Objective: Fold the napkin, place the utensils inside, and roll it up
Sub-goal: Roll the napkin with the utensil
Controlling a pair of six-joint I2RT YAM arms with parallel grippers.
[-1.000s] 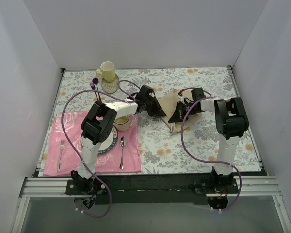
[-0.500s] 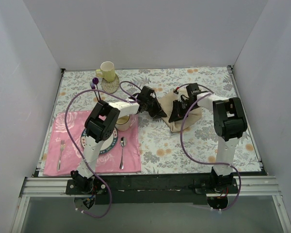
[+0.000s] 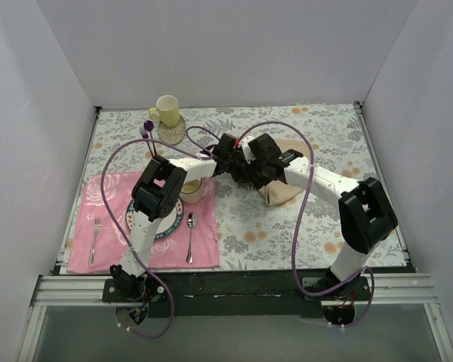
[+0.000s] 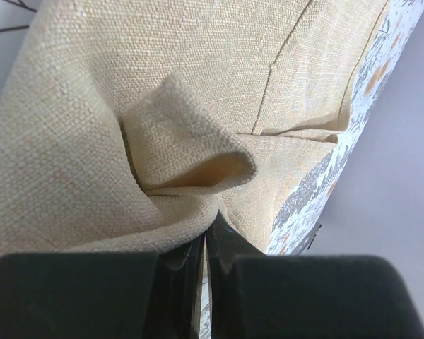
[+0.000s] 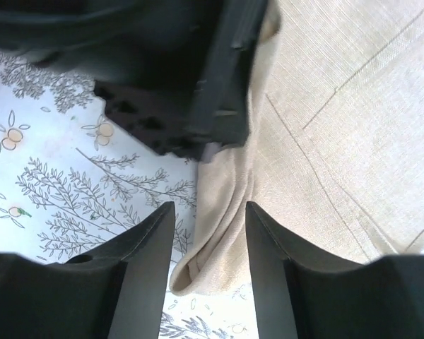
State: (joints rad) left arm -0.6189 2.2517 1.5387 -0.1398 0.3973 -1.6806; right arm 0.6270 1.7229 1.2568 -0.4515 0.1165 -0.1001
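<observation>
At the left end effector point(image 4: 205, 240), a napkin point(image 4: 198, 70) fold sits pinched.

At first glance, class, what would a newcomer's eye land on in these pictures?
Mid-table, a beige napkin draws the eye: the left tool is shut on a pinched fold of it, while the right tool hangs open above its edge. At the near left, a pink rose placemat carries a plate, fork and spoon.

Beige napkin point(image 3: 285, 194) lies bunched, one fold raised; spoon point(image 3: 191, 234) and fork point(image 3: 96, 240) lie well left.
</observation>
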